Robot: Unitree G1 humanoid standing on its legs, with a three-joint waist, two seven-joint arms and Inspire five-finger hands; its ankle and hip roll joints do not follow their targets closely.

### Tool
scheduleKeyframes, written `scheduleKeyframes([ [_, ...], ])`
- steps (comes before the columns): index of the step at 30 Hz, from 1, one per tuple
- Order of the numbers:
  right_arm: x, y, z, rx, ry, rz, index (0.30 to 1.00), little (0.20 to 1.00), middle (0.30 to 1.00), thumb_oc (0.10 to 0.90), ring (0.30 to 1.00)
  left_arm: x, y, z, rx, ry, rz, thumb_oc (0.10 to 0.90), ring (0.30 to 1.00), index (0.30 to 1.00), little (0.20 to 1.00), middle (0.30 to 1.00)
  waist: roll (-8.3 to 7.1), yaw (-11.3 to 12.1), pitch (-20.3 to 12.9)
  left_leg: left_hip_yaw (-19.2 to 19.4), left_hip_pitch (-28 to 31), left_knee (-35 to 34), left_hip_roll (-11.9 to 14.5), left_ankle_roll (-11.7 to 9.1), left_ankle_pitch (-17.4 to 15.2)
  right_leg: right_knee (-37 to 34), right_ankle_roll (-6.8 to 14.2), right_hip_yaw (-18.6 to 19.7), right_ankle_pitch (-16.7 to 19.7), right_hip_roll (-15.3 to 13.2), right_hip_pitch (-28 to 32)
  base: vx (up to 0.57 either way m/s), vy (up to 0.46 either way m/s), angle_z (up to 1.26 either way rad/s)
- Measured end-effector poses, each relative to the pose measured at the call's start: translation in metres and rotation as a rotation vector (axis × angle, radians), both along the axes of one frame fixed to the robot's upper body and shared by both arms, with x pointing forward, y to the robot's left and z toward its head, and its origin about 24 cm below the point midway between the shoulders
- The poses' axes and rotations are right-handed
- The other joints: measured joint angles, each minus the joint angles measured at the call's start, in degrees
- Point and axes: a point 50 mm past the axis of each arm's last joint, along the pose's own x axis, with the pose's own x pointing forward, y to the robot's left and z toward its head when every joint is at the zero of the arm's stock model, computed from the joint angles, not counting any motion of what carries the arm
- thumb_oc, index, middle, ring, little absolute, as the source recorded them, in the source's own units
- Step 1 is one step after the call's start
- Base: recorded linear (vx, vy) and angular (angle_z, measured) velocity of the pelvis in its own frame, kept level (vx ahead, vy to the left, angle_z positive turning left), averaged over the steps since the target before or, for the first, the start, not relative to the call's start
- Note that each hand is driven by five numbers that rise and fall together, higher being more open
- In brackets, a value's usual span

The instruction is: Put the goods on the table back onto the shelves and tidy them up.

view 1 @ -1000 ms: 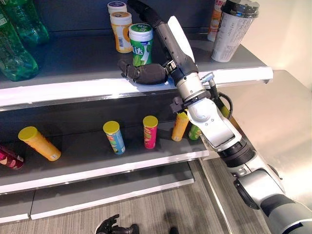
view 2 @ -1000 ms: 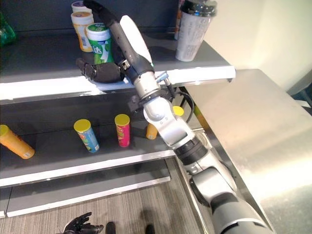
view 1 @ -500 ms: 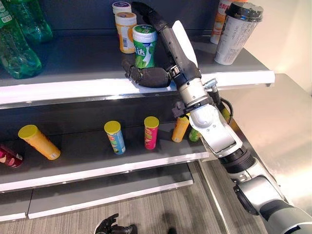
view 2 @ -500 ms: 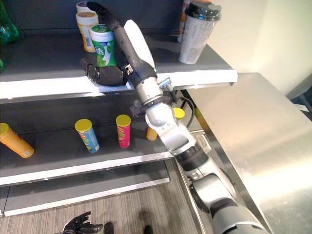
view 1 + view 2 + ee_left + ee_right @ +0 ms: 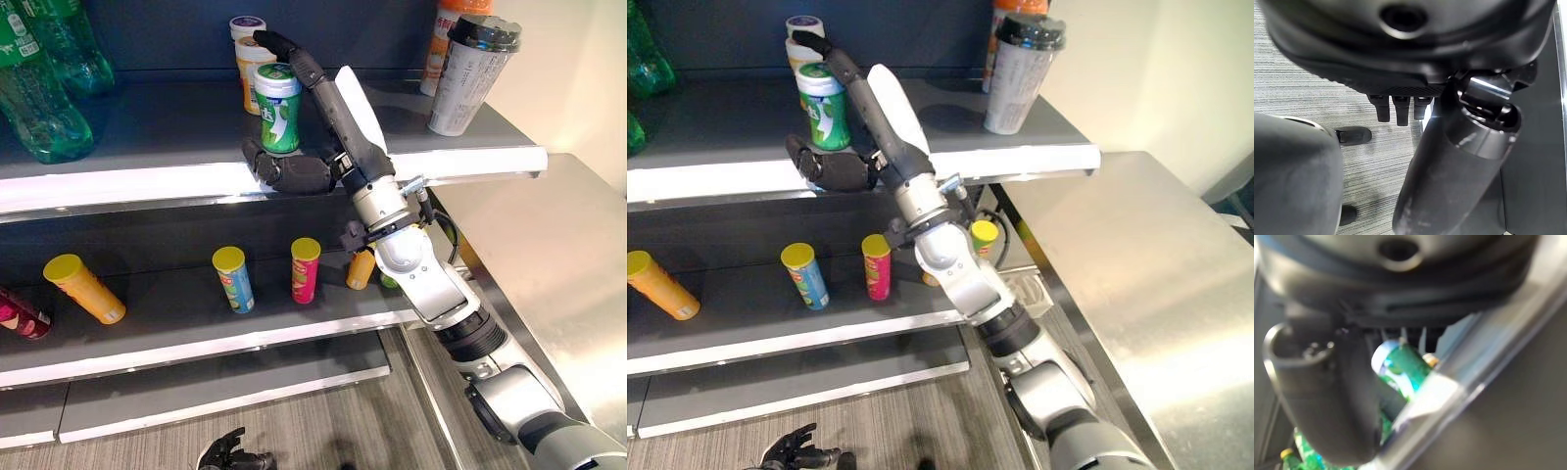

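A green gum bottle [image 5: 279, 108] with a white cap stands upright near the front of the top shelf [image 5: 147, 181]. My right hand [image 5: 294, 171] reaches onto that shelf. Its straight fingers [image 5: 299, 64] run along the bottle's right side and past its cap, and its thumb lies along the shelf edge in front of the bottle. The right wrist view has the green bottle [image 5: 1405, 364] just past the thumb and fingers. My left hand [image 5: 230, 455] hangs low over the floor with relaxed fingers [image 5: 1397, 105] and holds nothing.
Behind the gum bottle stand an orange bottle [image 5: 247, 73] and a white-capped one [image 5: 247, 25]. A lidded cup [image 5: 470, 73] stands at the shelf's right end, green plastic bottles [image 5: 39, 88] at its left. Several yellow-lidded tubes [image 5: 233, 277] stand on the middle shelf. A steel table [image 5: 558, 255] is at the right.
The camera has shifted a little. The right hand and the green bottle sit slightly further forward on the top shelf, further from the orange bottle.
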Motion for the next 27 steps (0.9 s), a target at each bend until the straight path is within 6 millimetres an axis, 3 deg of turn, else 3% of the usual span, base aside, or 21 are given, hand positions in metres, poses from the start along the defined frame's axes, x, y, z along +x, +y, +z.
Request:
scheduleKeyframes([
  [11, -0.007, 0.005, -0.006, 0.017, 0.003, 0.044, 0.9, 0.9, 0.9, 0.8, 0.9, 0.0, 0.0, 0.0, -0.001, 0.0, 0.001, 0.8, 0.9, 0.9, 0.9, 0.9, 0.09, 0.22, -0.17, -0.57, -0.23, 0.01, -0.04, 0.01, 0.12, 0.0, 0.0, -0.86, 0.0, -0.04, 0.05, 0.0, -0.004, 0.03],
  [27, -0.003, -0.008, -0.005, -0.003, -0.007, -0.012, 0.9, 0.9, 0.9, 0.8, 0.9, -0.002, 0.004, 0.0, 0.007, 0.013, 0.024, 0.8, 0.9, 0.9, 0.9, 0.9, 0.06, 0.34, -0.21, 0.33, 0.14, -0.01, -0.04, 0.26, 0.14, 0.0, 0.28, 0.22, 0.18, -0.09, 0.0, 0.0, -0.007, -0.03],
])
